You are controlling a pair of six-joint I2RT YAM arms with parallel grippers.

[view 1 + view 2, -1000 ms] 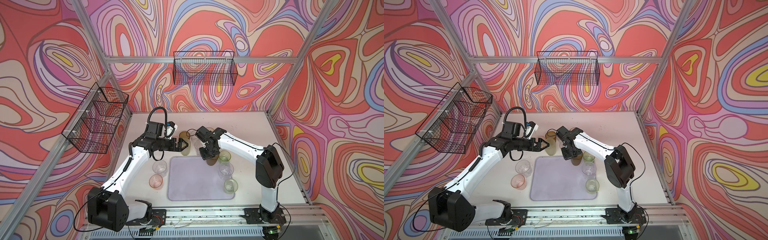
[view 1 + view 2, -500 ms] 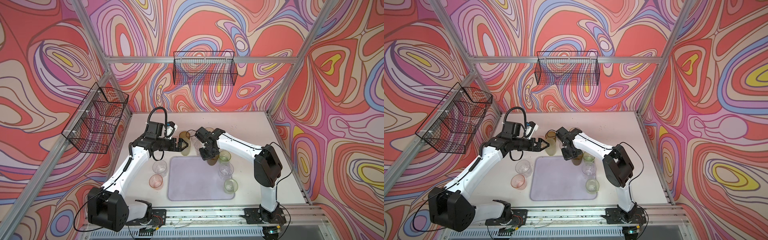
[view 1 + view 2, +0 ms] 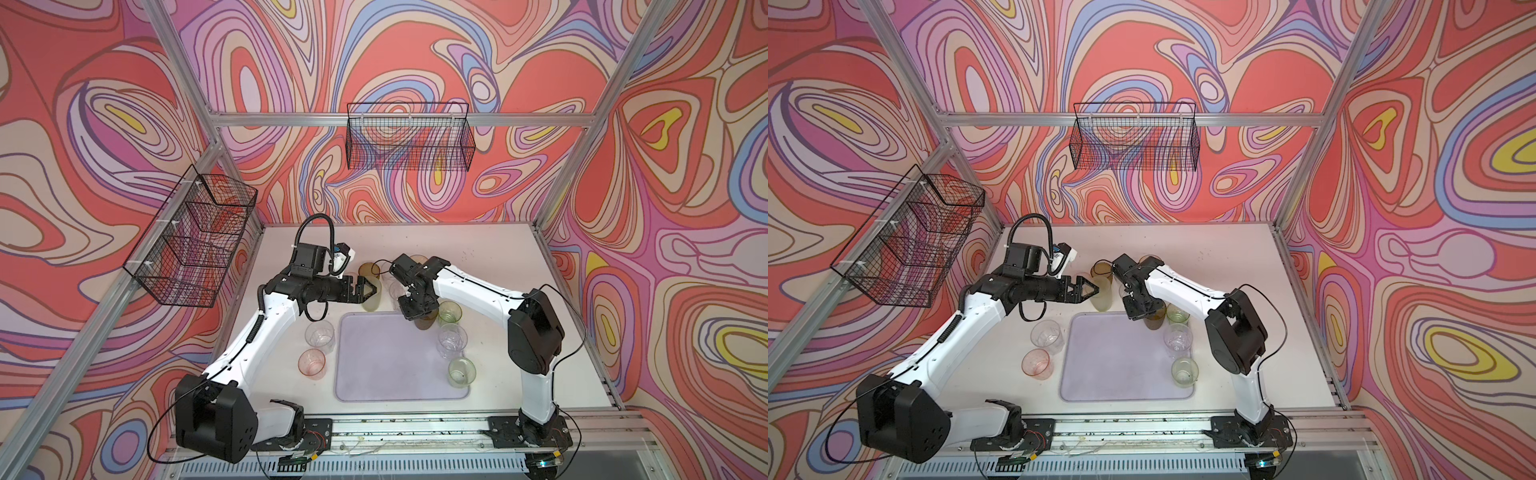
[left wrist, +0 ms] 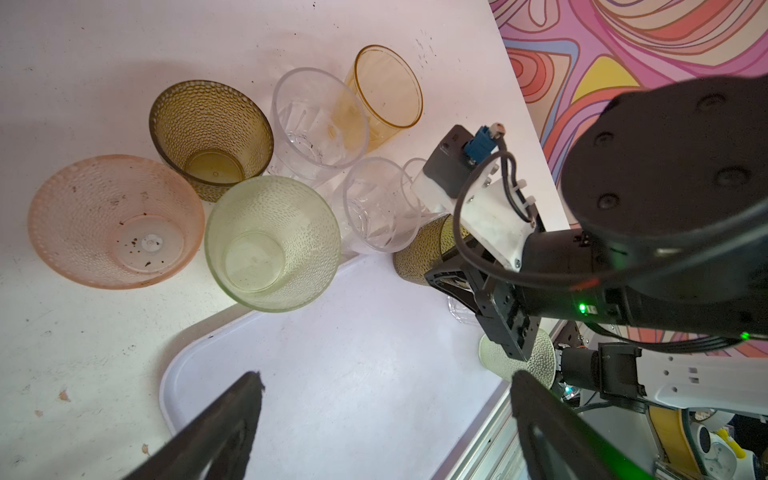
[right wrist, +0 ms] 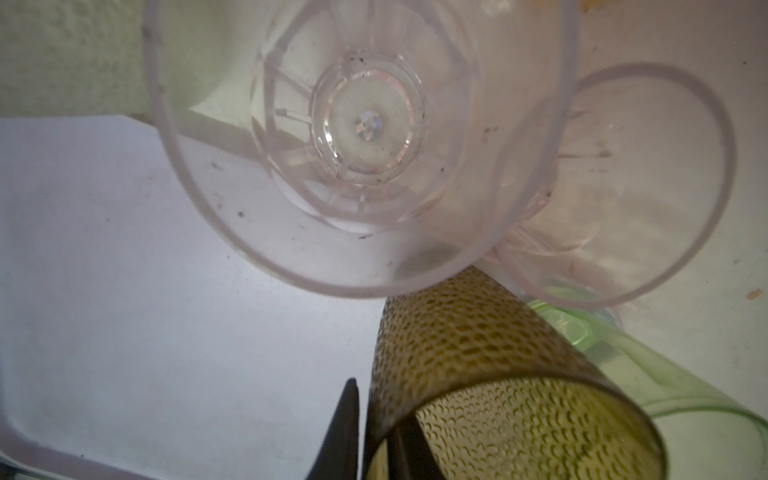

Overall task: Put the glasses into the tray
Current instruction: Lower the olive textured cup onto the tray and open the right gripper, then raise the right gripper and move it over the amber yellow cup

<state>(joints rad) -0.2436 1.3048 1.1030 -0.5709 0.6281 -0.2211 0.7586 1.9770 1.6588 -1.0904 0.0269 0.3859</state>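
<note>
Glasses (image 4: pixel 320 124) are mostly waiting just off the tray (image 3: pixel 374 374), but the olive-brown tumbler (image 5: pixel 478 353) is now standing upright on the tray's far right corner. A second ago my right gripper (image 3: pixel 415 311) was clamping its wall. Now a sliver of lilac is showing beside the outer finger (image 5: pixel 343 424) — the grip is easing, though I cannot tell if it's free. The left gripper (image 3: pixel 371 289) is hanging wide open past the tray's far left corner. This placement looks to be finishing.
</note>
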